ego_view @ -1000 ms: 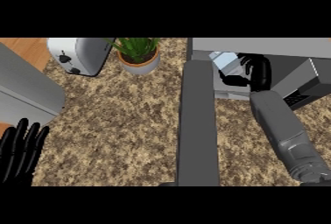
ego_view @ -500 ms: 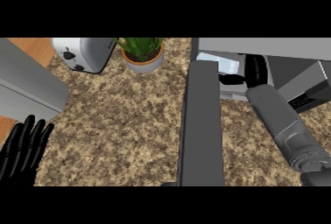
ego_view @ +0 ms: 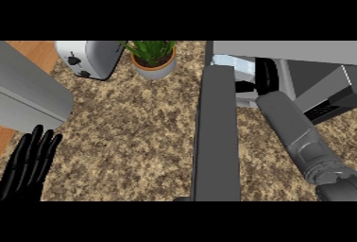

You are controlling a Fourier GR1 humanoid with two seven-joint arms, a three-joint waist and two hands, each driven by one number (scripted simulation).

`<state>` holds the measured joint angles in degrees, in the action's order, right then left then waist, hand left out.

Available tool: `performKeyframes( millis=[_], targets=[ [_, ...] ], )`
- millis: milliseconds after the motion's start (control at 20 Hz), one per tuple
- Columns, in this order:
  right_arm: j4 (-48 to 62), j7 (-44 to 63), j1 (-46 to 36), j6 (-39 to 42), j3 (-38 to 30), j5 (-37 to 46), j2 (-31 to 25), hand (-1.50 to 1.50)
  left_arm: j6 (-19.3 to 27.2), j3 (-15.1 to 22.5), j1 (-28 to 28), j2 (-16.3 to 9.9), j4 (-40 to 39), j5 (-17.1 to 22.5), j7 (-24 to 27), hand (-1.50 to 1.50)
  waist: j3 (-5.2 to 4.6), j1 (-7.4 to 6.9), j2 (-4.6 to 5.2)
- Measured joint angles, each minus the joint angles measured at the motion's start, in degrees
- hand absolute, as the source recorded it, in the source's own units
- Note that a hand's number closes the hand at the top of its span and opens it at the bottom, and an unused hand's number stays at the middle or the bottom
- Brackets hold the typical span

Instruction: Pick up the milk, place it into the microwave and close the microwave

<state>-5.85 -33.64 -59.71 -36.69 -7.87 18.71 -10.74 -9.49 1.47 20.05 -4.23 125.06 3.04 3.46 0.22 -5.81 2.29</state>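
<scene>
Left hand (ego_view: 29, 163) resting open at the near left edge of the counter (ego_view: 132, 137). Farther off, right hand (ego_view: 265, 75) reaching deeper into the microwave (ego_view: 307, 52) past its open door (ego_view: 216, 132) than a second ago. Fingers hidden, so cannot tell the grip; milk (ego_view: 230, 64) seemingly inside, release and door closing probably next.

Brown speckled counter (ego_view: 140, 132), silver toaster (ego_view: 89, 57), green plant (ego_view: 152, 49) in orange-rimmed grey pot, dark grey microwave door (ego_view: 216, 137)
</scene>
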Motion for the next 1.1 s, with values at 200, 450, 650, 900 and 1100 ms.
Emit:
performKeyframes(
  millis=[200,450,650,900,1100],
  targets=[
    [-0.04,-0.08,-0.14,-1.02,-1.03,-0.72,-0.09,-1.5,-0.13,-0.01,0.37,0.04,0.07,-0.31,0.5,-1.5,-0.02,0.45,-0.17],
    [-0.43,-0.38,-0.29,-2.11,-2.45,-1.75,-0.95,-1.5,-0.27,0.86,1.66,0.04,1.58,-1.01,-0.23,-1.5,-0.03,0.7,-0.34],
    [-0.88,-1.63,-0.04,-1.68,-3.28,-2.28,-2.41,-1.5,-0.1,1.48,1.98,0.32,2.04,-1.76,-0.44,-1.5,-0.03,1.13,-0.45],
    [-1.74,-4.23,1.14,-1.53,-4.83,-3.43,-4.01,-1.5,0.46,3.5,3.22,1.56,2.91,-3.17,-0.27,-1.5,-0.03,1.48,-0.6],
    [-2.07,-5.89,1.97,0.77,-6.27,-4.65,-5.83,-1.5,0.27,2.72,3.47,1.41,2.3,-3.02,0.65,-1.5,-0.04,1.76,-0.69]
  ],
)
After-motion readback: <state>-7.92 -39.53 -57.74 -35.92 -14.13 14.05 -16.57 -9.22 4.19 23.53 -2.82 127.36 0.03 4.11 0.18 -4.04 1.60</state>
